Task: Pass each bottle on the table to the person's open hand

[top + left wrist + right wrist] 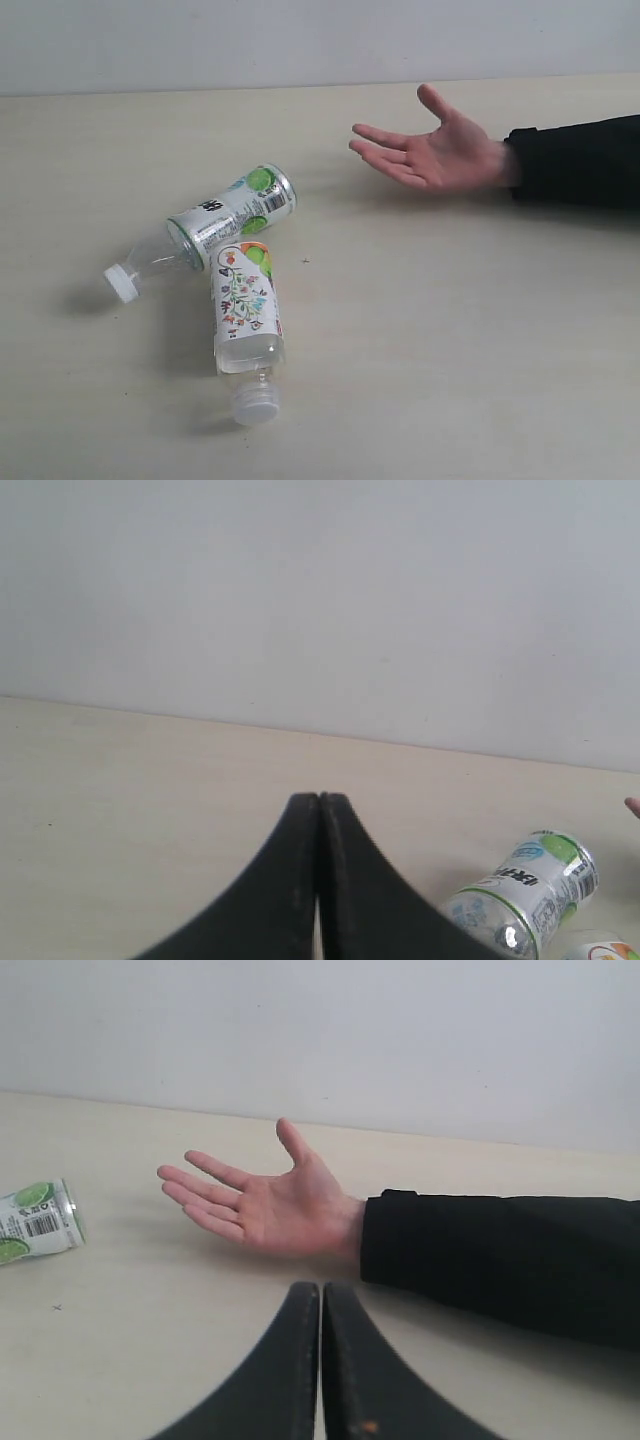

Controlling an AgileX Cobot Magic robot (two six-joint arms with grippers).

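Note:
Two bottles lie on their sides on the cream table point(450, 330). The green-lime and silver bottle point(215, 226) points its white cap to the left and rests against the white floral bottle point(245, 300), whose cap faces the near edge. The person's open hand point(430, 152) hovers palm up at the back right, on a black sleeve. Neither arm shows in the exterior view. My left gripper point(319, 800) is shut and empty, with the green-lime bottle point(525, 890) off to its side. My right gripper point(321, 1288) is shut and empty, well back from the hand point(265, 1200).
A plain pale wall point(300, 40) runs behind the table's far edge. The black sleeve point(580, 160) stretches in from the right side over the tabletop.

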